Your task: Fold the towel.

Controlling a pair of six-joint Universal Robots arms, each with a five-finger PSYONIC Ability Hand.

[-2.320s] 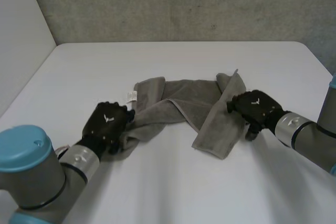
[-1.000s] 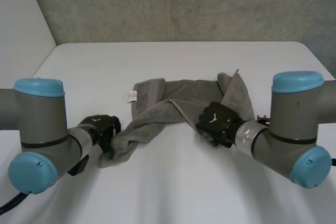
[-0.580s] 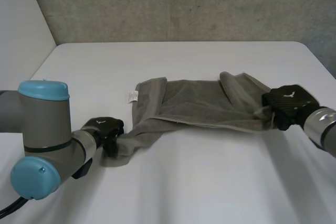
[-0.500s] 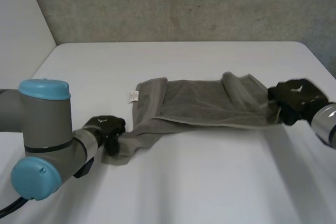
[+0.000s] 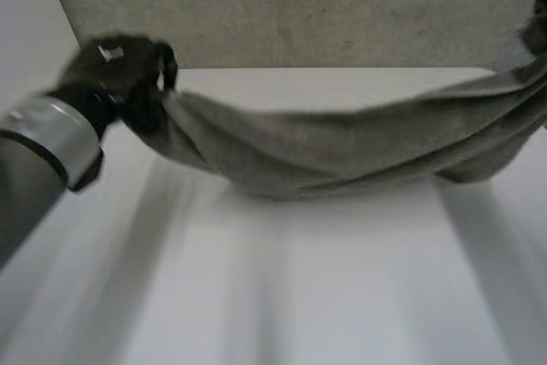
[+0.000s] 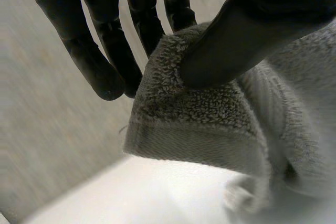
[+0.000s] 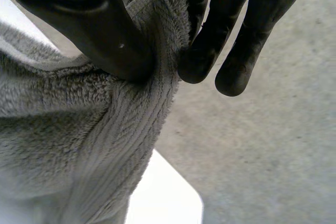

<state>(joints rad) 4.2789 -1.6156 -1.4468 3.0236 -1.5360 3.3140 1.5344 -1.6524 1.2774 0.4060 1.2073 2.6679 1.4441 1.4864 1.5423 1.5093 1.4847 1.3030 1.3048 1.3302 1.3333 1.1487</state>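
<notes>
The white tabletop (image 5: 299, 297) lies below everything, with a grey wall (image 5: 342, 6) behind it. Over it the towel (image 5: 342, 147) hangs in the air, a long grey band. Its long axis runs straight across the robot's front, from one arm's side to the other, and its middle sags down toward the tabletop. I cannot tell whether the lowest fold touches the surface.

The left hand (image 5: 120, 70) is raised at the towel's left end and is closed on it. In the left wrist view the left thumb (image 6: 247, 35) presses a hemmed edge of the cloth against the fingers (image 6: 105, 61) behind it. The right hand (image 7: 257, 19) grips the opposite end in the same way — the right thumb (image 7: 89, 24) clamps a ribbed hem against its own fingers.

So each hand is at one end of the long axis, well apart, with the cloth slung between them. Neither hand is nearer the towel's middle. In my judgement the coming move depends on that span. The towel looks bunched along its length rather than spread — it probably needs laying out flat before either end is carried over to meet the other.
</notes>
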